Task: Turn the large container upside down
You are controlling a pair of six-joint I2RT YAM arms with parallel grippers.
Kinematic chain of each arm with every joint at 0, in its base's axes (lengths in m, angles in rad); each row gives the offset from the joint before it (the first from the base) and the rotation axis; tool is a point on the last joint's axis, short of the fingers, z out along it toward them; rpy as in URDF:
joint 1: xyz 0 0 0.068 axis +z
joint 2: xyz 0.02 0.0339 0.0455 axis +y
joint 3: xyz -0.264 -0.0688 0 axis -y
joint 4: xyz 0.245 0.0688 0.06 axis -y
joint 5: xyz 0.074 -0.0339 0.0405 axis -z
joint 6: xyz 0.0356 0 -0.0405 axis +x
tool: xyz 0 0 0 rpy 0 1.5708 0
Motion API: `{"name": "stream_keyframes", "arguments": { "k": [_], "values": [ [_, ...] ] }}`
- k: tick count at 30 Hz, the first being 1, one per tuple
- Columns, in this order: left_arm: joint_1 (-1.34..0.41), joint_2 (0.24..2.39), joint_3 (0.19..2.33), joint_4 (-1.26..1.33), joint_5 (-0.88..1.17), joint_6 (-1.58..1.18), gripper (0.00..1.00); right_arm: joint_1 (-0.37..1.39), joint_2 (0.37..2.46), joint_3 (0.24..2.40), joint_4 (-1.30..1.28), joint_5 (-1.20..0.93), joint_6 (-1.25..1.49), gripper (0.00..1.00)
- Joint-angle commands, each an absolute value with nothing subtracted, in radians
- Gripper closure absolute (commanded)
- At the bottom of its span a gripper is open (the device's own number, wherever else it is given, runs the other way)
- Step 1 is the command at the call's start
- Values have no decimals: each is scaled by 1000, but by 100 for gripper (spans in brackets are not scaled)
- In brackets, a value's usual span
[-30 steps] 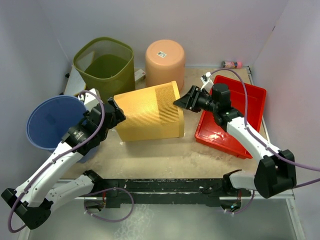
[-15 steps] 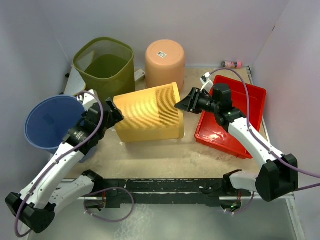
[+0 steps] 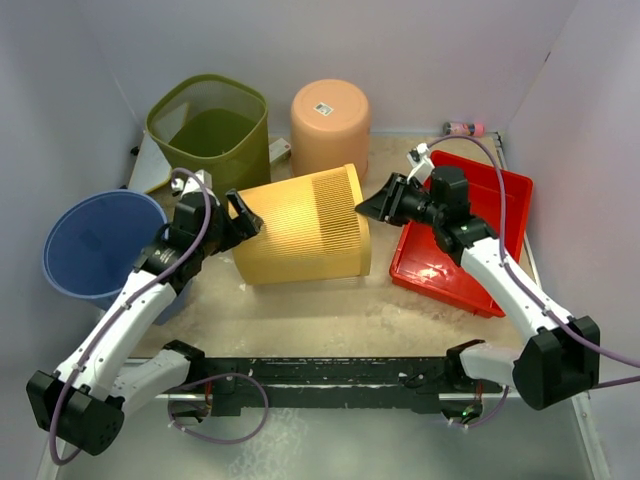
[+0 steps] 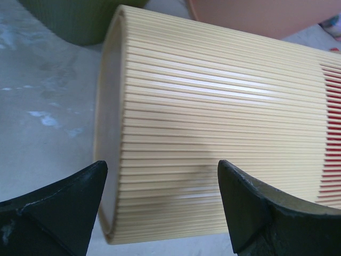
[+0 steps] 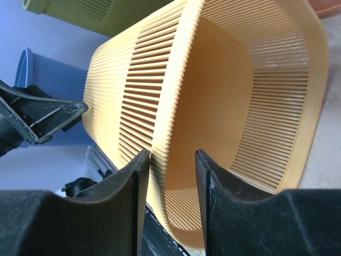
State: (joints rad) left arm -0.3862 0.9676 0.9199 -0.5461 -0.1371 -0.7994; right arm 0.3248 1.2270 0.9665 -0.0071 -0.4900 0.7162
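1. Yellow ribbed container (image 3: 300, 225) lies on its side at the middle of the tabletop. Its closed base faces the left edge and its open mouth faces the right edge. It is not inverted.
2. Left gripper (image 3: 238, 222) is at the base end of the container. In the left wrist view its jaws stand wide apart, with one finger (image 4: 53, 213) off the base edge and the other over the ribbed side wall. Whether either finger touches the container cannot be told.
3. Right gripper (image 3: 368, 206) is at the mouth end. In the right wrist view the jaws are narrowly parted and straddle the container's rim wall. The outer finger (image 5: 133, 202) is against the ribbed outside. A sliver of the inside wall shows beside the inner finger, so the rim is not clamped.
4. Green bin (image 3: 210, 130) stands upright near the far left corner, just behind the container.
5. Peach bucket (image 3: 330, 120) sits bottom-up at the far edge, near the middle.
6. Blue bucket (image 3: 95, 245) is at the left edge, beside the left arm.
7. Red tray (image 3: 470, 230) lies along the right edge, under the right arm.
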Motion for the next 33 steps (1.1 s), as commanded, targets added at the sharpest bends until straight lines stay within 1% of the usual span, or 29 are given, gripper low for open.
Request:
{"name": "stream_keyframes", "arguments": {
  "k": [1, 8, 14, 18, 23, 29, 33],
  "values": [
    [-377, 982, 930, -379, 34, -785, 19, 307, 1198, 960, -4, -456, 707, 58],
    [-377, 992, 1004, -294, 177, -826, 19, 292, 1196, 925, 0, -467, 719, 59],
    [-378, 1001, 1083, -237, 267, -873, 19, 282, 1190, 913, 20, -476, 739, 60],
    [-378, 1006, 1097, -177, 304, -908, 19, 275, 1198, 861, 61, -506, 769, 60],
    [-377, 1019, 1132, -106, 334, -944, 19, 255, 1230, 790, 155, -565, 829, 60],
    [-378, 1053, 1197, -84, 361, -947, 19, 245, 1270, 708, 289, -616, 906, 59],
    [-378, 1068, 1203, -41, 372, -965, 20, 245, 1314, 659, 390, -654, 970, 59]
  ]
}}
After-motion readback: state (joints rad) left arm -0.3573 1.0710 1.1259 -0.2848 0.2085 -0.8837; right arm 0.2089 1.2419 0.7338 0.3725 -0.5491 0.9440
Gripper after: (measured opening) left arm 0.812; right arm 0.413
